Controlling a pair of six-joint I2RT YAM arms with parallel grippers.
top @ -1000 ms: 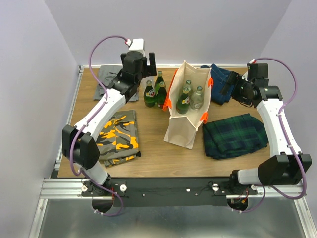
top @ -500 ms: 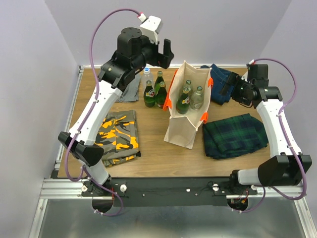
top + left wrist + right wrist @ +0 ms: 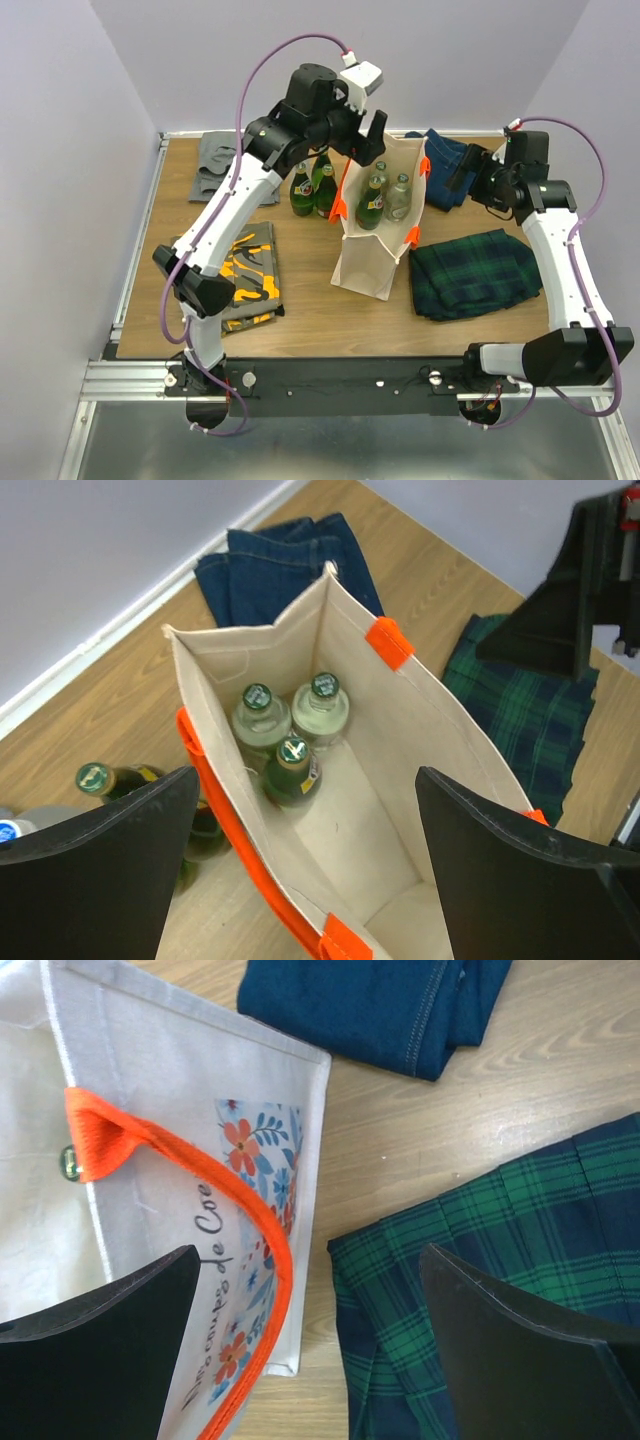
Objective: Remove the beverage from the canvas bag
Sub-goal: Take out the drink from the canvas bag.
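My left fingers (image 3: pixel 95 875) are spread wide and empty, hanging above the open mouth of the canvas bag (image 3: pixel 410 730), which stands upright on the bench (image 3: pixel 100 710). Inside it, three bottles (image 3: pixel 292 765) stand close together on the bottom, toward the far end. My right fingers (image 3: pixel 100 1350) are also apart and hold nothing, beside the bag's printed outer side and near the green plaid cloth (image 3: pixel 520 1250). Other bottles (image 3: pixel 95 778) stand just outside the bag.

Lab test cell, not a home. My left arm (image 3: pixel 225 210) and right arm (image 3: pixel 565 260) bolt to an aluminium rail (image 3: pixel 125 380) on the near side of the canvas bag (image 3: pixel 368 255). Bare lilac walls (image 3: pixel 60 150) box in the wooden table (image 3: pixel 310 305); folded clothes (image 3: pixel 470 272) lie around the bag.
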